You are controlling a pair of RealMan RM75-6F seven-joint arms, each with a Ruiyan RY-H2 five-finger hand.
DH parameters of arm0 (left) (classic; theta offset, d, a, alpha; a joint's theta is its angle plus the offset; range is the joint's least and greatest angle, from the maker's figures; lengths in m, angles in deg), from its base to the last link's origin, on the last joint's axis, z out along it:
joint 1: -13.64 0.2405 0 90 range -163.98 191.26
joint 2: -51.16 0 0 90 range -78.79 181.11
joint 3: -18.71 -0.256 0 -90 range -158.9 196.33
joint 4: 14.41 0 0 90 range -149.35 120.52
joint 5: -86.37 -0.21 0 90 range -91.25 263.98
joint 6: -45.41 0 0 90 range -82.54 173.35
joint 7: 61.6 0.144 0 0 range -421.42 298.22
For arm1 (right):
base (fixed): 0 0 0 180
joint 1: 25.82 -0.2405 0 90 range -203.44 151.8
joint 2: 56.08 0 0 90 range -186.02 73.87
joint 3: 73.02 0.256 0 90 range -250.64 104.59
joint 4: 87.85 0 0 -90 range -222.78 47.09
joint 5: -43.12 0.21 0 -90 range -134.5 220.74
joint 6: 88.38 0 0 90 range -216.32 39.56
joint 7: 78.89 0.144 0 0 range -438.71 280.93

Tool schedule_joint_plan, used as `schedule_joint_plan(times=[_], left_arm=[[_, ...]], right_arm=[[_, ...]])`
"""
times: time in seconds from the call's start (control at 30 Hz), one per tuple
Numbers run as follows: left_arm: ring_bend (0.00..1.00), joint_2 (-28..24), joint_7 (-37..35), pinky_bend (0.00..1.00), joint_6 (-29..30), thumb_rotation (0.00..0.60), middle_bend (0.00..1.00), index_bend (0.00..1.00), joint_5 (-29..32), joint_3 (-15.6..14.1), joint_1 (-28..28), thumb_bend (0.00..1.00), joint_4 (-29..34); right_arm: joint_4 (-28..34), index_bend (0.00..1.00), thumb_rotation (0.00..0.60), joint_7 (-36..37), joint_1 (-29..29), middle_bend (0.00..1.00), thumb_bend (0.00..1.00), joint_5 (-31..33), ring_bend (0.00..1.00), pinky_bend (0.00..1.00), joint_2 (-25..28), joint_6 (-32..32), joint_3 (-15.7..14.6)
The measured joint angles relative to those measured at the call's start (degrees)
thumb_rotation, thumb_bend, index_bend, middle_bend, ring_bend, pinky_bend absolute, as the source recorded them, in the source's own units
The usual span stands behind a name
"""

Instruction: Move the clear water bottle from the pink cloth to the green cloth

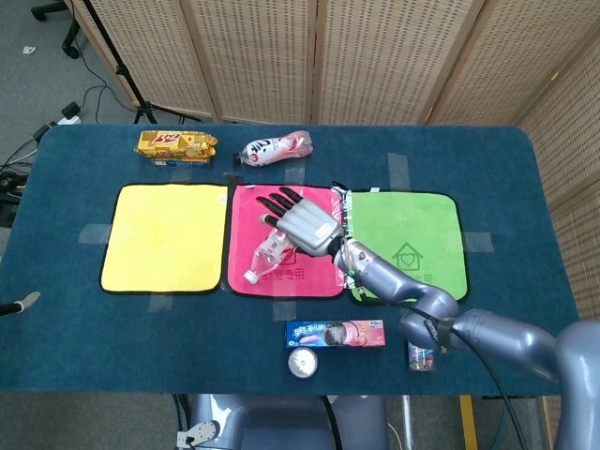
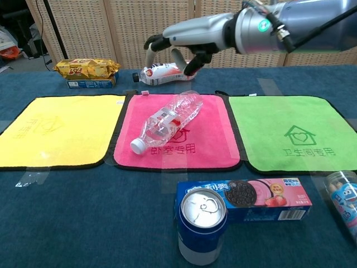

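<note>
— Containers first: what stands on the table?

— On the near edge a blue can (image 2: 202, 225) stands upright with its top sealed, so its contents cannot be seen. Just behind it lies a cookie box (image 2: 245, 199), closed. At the near right a small snack tube (image 2: 343, 196) is cut off by the frame edge in the chest view; the head view shows it lying on its side. At the far side lie a yellow snack pack (image 1: 175, 144) and a white printed bottle (image 2: 165, 72) on its side.

— And the clear water bottle?

— The clear water bottle (image 2: 166, 120) lies on its side on the pink cloth (image 2: 209, 146), white cap toward the near left. It looks empty or nearly so, though I cannot tell for sure. The green cloth (image 2: 290, 132) to the right and the yellow cloth (image 1: 166, 237) to the left carry nothing.

— The hands?

— The right hand (image 1: 304, 221) hangs above the bottle with its fingers spread apart, holding nothing; the chest view shows a clear gap between it and the bottle. In the head view it hides the bottle's far end. Of the left hand (image 1: 19, 305), only a tip shows at the left frame edge, so its state cannot be judged.
</note>
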Motion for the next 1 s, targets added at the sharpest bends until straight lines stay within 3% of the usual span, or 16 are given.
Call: schedule_joint_plan(times=[0.37, 0.57, 0.87, 1.0], left_arm=[[0.00, -0.17, -0.78, 0.00, -1.27, 0.600, 0.00, 0.00, 0.48, 0.17, -0.31, 0.00, -0.49], [0.00, -0.17, -1.07, 0.00, -3.15, 0.600, 0.00, 0.00, 1.13, 0.36, -1.20, 0.00, -1.17], [0.00, -0.21, -2.05, 0.00, -5.71, 0.600, 0.00, 0.00, 2.24, 0.68, -2.17, 0.00, -2.32], [0.00, -0.25, -2.64, 0.00, -6.84, 0.600, 0.00, 0.00, 2.91, 0.79, -2.58, 0.00, -2.99]], right_arm=[[-7.31, 0.20, 0.600, -6.88, -6.41, 0.06, 1.00, 11.34, 0.00, 0.00, -8.41, -2.76, -0.37], [-14.27, 0.21, 0.600, -9.77, -11.49, 0.10, 1.00, 21.45, 0.00, 0.00, -13.87, -5.11, -0.77], [-22.39, 0.22, 0.600, -13.82, -17.00, 0.12, 1.00, 28.57, 0.00, 0.03, -20.06, -7.45, -3.71], [-26.75, 0.27, 0.600, -15.18, -18.92, 0.18, 1.00, 31.75, 0.01, 0.03, -22.44, -8.77, -5.78]])
